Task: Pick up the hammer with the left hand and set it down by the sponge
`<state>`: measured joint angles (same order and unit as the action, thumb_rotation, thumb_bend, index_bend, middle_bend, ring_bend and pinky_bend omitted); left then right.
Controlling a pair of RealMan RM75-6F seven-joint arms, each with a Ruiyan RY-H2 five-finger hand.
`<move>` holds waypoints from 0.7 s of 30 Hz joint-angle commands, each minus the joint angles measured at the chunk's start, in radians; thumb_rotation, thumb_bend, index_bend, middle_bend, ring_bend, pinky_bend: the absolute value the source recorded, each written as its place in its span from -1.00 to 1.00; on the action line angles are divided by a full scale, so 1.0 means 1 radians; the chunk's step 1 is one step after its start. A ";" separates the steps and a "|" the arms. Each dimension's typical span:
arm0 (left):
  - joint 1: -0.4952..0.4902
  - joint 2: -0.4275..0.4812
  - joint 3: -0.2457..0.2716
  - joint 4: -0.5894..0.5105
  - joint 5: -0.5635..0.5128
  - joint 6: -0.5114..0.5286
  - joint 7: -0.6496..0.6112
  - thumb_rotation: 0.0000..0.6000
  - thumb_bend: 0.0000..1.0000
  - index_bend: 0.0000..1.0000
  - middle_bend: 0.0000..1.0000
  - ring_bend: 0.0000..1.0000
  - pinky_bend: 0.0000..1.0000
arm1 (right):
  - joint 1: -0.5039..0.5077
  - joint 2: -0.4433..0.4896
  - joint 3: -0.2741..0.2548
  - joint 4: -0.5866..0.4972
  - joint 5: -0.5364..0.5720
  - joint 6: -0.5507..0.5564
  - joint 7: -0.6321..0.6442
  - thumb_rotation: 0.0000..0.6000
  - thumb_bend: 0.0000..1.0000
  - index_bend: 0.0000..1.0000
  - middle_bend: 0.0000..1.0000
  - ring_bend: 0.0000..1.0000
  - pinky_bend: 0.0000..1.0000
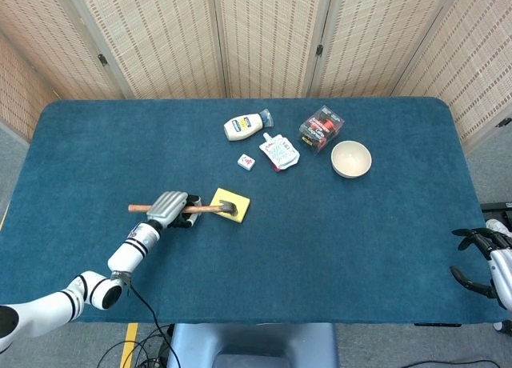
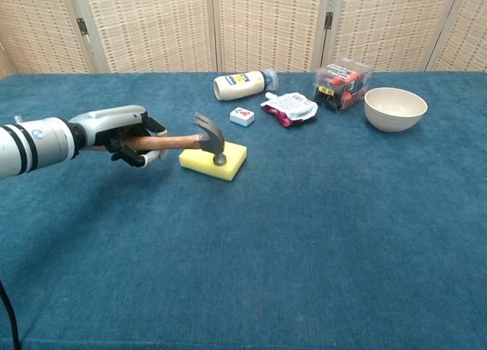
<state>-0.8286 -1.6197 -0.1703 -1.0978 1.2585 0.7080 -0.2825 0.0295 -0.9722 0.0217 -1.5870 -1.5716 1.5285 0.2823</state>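
Observation:
My left hand [image 1: 169, 209] [image 2: 125, 135] grips the wooden handle of the hammer [image 1: 202, 210] [image 2: 183, 141], holding it roughly level above the table. Its metal head [image 2: 213, 144] is down at the middle of the yellow sponge [image 1: 234, 201] [image 2: 225, 161]; whether it touches the sponge is unclear. The handle's butt end sticks out to the left of the hand in the head view. My right hand [image 1: 483, 256] sits off the table's right front corner, fingers spread and holding nothing; the chest view does not show it.
At the back of the blue table [image 1: 336, 232] lie a white bottle [image 1: 245, 126], a small white box [image 1: 246, 162], a white pouch [image 1: 279, 151], a clear box of red items [image 1: 322, 128] and a cream bowl [image 1: 351, 158].

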 commanded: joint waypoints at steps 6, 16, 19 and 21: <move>0.032 0.082 -0.012 -0.102 -0.003 0.033 -0.018 1.00 0.35 0.49 0.56 0.27 0.72 | -0.003 -0.002 0.000 0.006 -0.002 0.003 0.005 1.00 -0.66 -0.38 -0.05 -0.46 -0.46; 0.095 0.197 0.071 -0.250 0.138 0.095 -0.122 1.00 0.35 0.49 0.56 0.27 0.72 | 0.005 -0.006 0.000 0.008 -0.012 -0.002 0.007 1.00 -0.66 -0.38 -0.05 -0.46 -0.46; 0.103 0.205 0.099 -0.263 0.180 0.110 -0.127 1.00 0.34 0.46 0.56 0.26 0.71 | 0.006 -0.006 0.000 0.006 -0.014 -0.003 0.005 1.00 -0.66 -0.38 -0.05 -0.46 -0.46; 0.104 0.203 0.112 -0.263 0.196 0.114 -0.121 1.00 0.34 0.39 0.50 0.24 0.70 | 0.007 -0.006 0.000 0.005 -0.016 -0.002 0.005 1.00 -0.66 -0.38 -0.05 -0.46 -0.46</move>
<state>-0.7284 -1.4194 -0.0674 -1.3566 1.4456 0.8170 -0.4042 0.0360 -0.9782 0.0214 -1.5817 -1.5873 1.5263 0.2868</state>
